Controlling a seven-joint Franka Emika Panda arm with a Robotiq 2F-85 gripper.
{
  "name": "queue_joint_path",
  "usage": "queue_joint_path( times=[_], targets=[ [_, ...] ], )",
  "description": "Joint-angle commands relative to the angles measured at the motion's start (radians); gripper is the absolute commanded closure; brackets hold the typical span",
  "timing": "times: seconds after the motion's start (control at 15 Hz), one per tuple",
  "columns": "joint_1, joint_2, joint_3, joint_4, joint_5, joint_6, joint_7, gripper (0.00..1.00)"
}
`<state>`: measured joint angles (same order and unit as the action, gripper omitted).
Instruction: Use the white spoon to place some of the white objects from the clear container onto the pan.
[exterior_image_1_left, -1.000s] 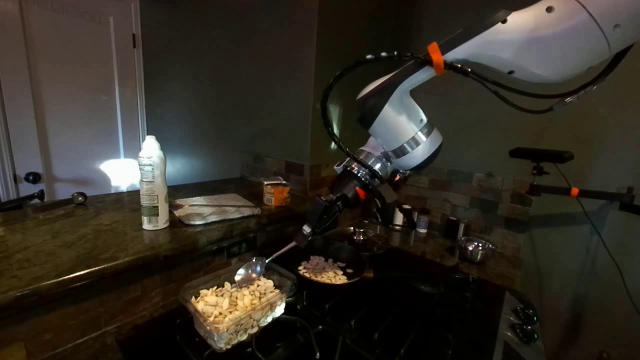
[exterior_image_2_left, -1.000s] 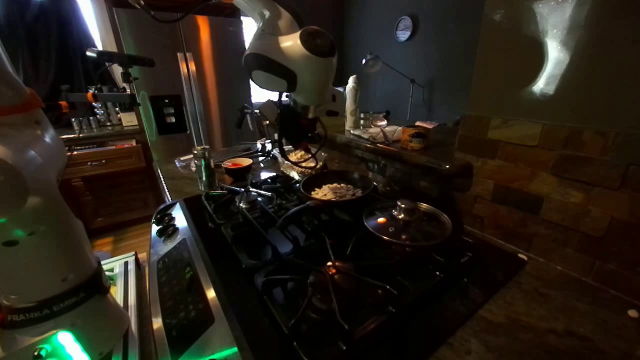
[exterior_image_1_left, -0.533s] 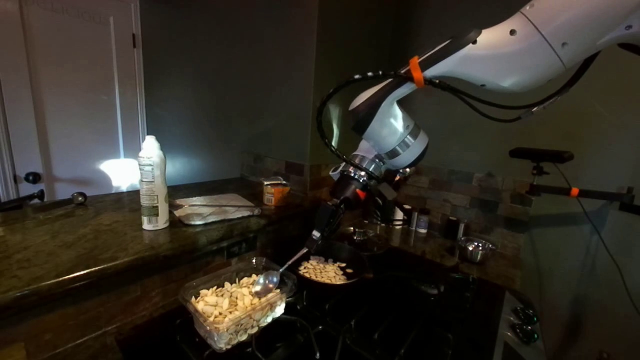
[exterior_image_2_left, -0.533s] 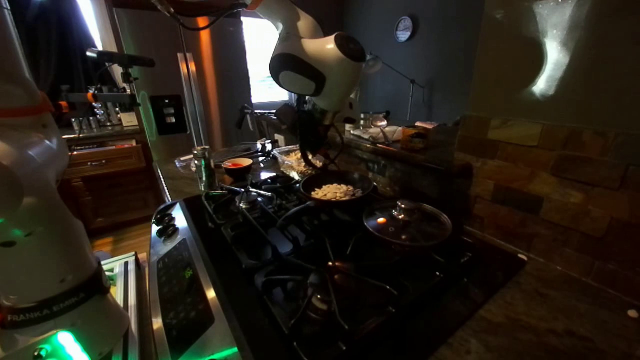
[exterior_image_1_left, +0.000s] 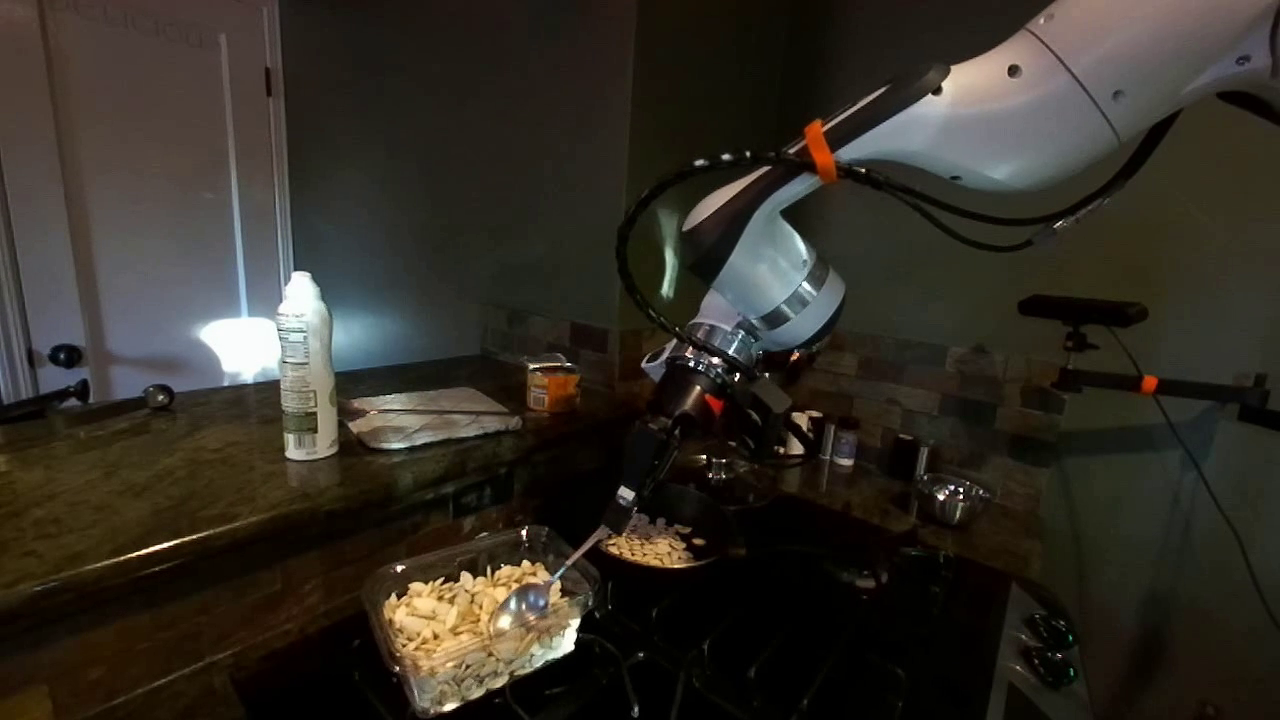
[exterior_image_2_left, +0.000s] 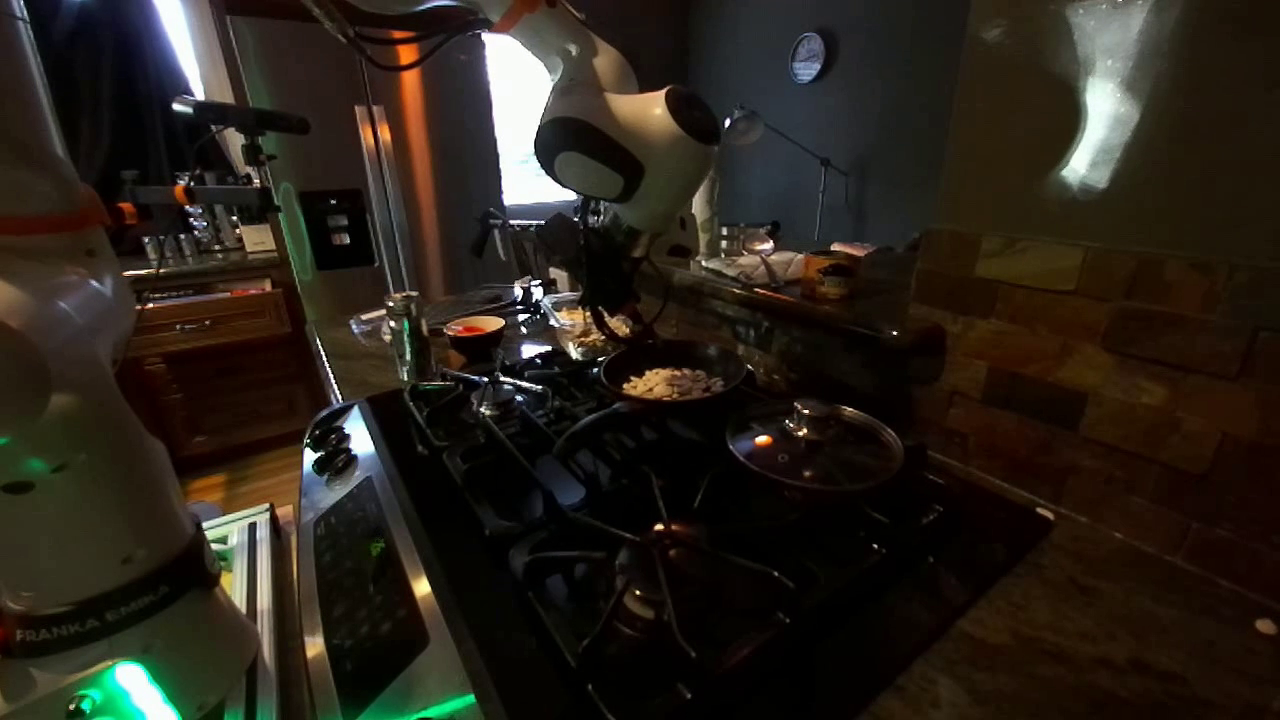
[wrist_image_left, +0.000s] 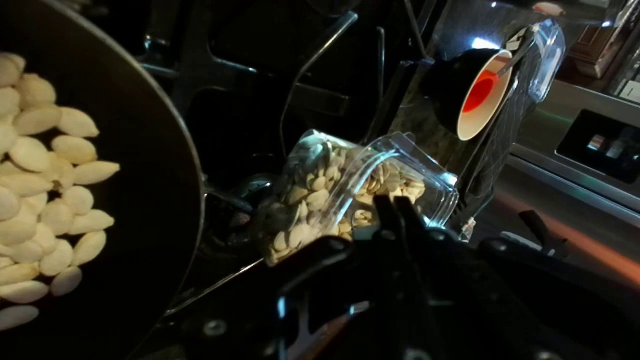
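The spoon (exterior_image_1_left: 523, 604) looks shiny and silver, with its bowl down at the seeds inside the clear container (exterior_image_1_left: 425, 692). My gripper (exterior_image_1_left: 614, 518) is shut on its handle, tilted above the container's pan-side end. In the wrist view the fingertips (wrist_image_left: 394, 200) are close together, and the spoon is mostly hidden. The white objects (exterior_image_1_left: 435, 610) are flat cream seeds heaped in the container. More seeds (exterior_image_2_left: 672, 383) lie in the dark round pan (exterior_image_2_left: 712, 355) beside it. The pan also fills the left of the wrist view (wrist_image_left: 160, 165). How deep the spoon sits is unclear.
A white bottle (exterior_image_1_left: 308, 370), a silvery flat mat (exterior_image_1_left: 430, 418) and an orange can (exterior_image_1_left: 552, 388) stand on the raised counter. A glass-lidded pan (exterior_image_2_left: 815, 448) sits beside the pan. A bowl with red inside (exterior_image_2_left: 476, 340) and a metal shaker (exterior_image_2_left: 407, 338) stand beyond the stove.
The gripper and spoon have come down, and the spoon bowl has moved from above the seeds to down among them at the container's near side. The container has shifted slightly.
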<state>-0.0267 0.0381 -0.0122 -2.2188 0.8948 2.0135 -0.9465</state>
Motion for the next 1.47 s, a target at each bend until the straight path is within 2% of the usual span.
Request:
queue_joint_path(
  times=[0.0,0.2,0.6,0.67,0.93,1.2,1.33,1.4],
  targets=[
    [0.017,-0.009,0.017,-0.028,0.033,0.026,-0.006,0.99],
    [0.031,-0.015,0.03,-0.049,0.072,0.07,-0.007,0.99],
    [0.065,-0.026,0.063,-0.092,0.116,0.27,-0.022,0.99],
    [0.069,-0.026,0.068,-0.094,0.125,0.292,-0.021,0.78],
    [0.076,-0.027,0.073,-0.104,0.134,0.367,-0.009,0.49],
    [0.053,-0.035,0.051,-0.096,0.154,0.437,-0.002,0.2],
    [0.039,-0.08,0.035,-0.121,0.174,0.52,-0.042,0.05],
    [0.033,-0.111,0.028,-0.141,0.164,0.571,-0.075,0.0]
  ],
)
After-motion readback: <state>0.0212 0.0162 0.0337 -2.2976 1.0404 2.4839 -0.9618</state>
